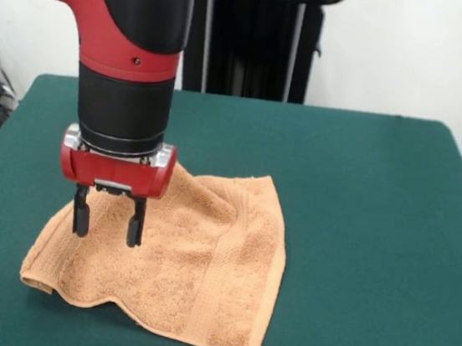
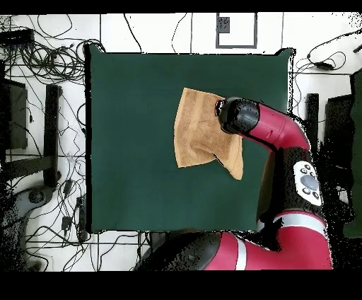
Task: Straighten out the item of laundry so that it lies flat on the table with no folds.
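Observation:
The orange-tan towel (image 1: 195, 261) lies on the dark green table (image 1: 363, 198), left of centre near the front edge. It is mostly spread out, with a ribbed band (image 1: 227, 274) near its right side, a curled-under left corner (image 1: 37, 276) and a wavy front edge. My gripper (image 1: 107, 227) points straight down over the towel's left part. Its two black fingers (image 1: 81, 215) are apart and hold nothing. I cannot tell whether the tips touch the cloth. In the overhead view the towel (image 2: 198, 131) shows right of the table's (image 2: 134, 141) centre, and the arm's wrist (image 2: 233, 117) covers its right edge and hides the gripper.
The robot's black pedestal (image 1: 251, 40) stands behind the table's far edge. Cables and equipment (image 2: 42, 106) lie on the floor around the table. Wide bare green surface lies to the right of the towel in the front view.

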